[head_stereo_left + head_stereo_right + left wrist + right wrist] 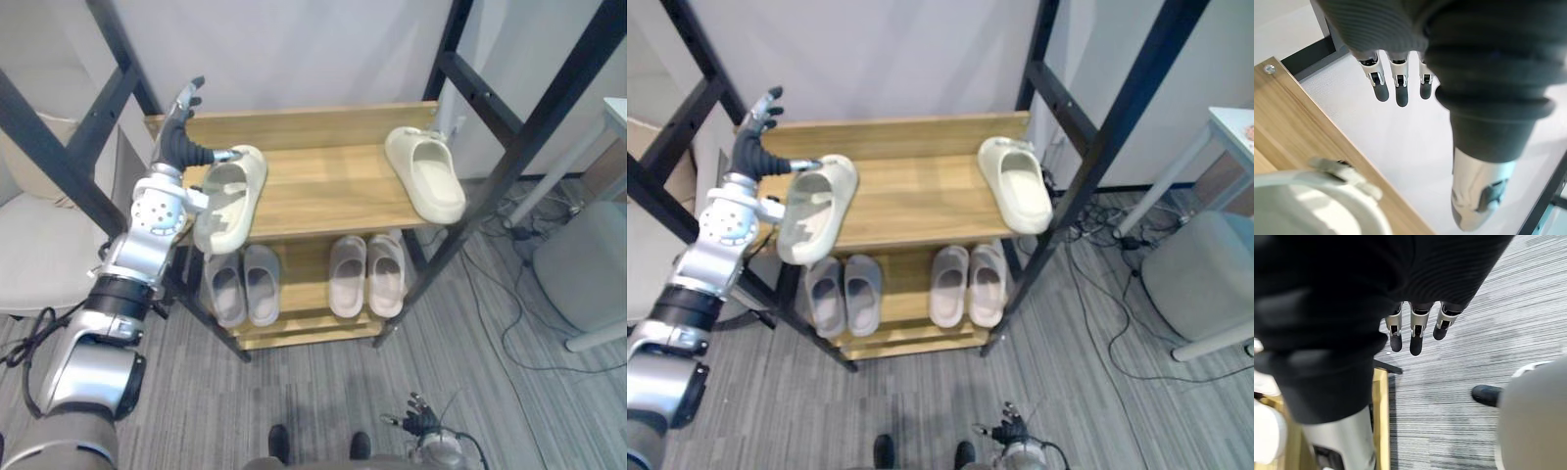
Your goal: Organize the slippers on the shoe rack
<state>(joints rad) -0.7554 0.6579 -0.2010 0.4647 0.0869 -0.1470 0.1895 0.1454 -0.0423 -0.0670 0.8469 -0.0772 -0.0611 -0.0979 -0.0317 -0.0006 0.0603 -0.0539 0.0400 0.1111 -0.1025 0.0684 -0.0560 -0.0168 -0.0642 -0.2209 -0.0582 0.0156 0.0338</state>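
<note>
One cream slipper (230, 199) overhangs the top shelf (323, 191) at nine o'clock, left hand (179, 137) beside it, fingers straight, holding nothing; its mate (426, 174) lies at three o'clock. Right hand (421, 421) hangs slack-fingered and empty at six o'clock.

On the shoe rack's (313, 125) top shelf (328, 196) the left slipper (230, 201) lies at the left end (its near end overhanging the shelf's edge), the right slipper (426, 174) at the right end, well apart. On the lower shelf (304, 262) the left pair (243, 284) and right pair (366, 276) sit side by side.
</note>
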